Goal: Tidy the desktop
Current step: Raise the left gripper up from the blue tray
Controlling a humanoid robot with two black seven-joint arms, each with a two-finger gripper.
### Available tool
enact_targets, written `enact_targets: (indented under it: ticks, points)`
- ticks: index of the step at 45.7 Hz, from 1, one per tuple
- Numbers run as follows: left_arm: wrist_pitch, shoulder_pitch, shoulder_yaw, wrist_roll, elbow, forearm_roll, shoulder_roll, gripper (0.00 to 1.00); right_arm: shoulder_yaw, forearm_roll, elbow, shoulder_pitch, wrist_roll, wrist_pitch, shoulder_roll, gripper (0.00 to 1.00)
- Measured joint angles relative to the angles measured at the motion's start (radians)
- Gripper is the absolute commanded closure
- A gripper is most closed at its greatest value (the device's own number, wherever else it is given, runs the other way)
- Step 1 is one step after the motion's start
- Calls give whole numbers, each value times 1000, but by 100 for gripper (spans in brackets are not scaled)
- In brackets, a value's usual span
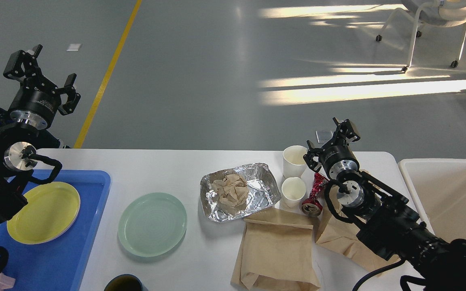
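Spanning the lower view, large white matte desktop (200, 169) with round pale-green plate (152, 223) and crumpled foil tray (239, 192). Left gripper (39, 72) raised, fingers wide; right gripper (332, 141) spread beside white paper cup (294, 161).

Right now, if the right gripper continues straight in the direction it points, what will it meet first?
Probably nothing. The right gripper, open, points away and slightly down beyond the desktop's far edge, toward bare floor. The paper cup sits beside it, not ahead, though depth is unclear.
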Motion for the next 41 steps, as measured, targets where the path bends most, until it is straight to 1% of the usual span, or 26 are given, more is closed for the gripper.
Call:
enact_targets:
  ticks: [6,14,21,30,36,41]
  points:
    - [0,-1,-5,-4,0,-7,-14,3,0,0,0,0,0,0,0,0]
    - [8,6,-9,-6,1,-10,-68,3,0,0,0,0,0,0,0,0]
    - [17,-2,-9,-3,1,-10,-79,3,0,0,0,0,0,0,0,0]
    - [60,-16,2,2,-7,-9,-122,3,0,0,0,0,0,0,0,0]
    - [70,-22,61,4,-16,-8,-152,3,0,0,-1,0,0,0,0,0]
    - [79,-23,146,4,-55,-11,-171,3,0,0,-1,0,0,0,0,0]
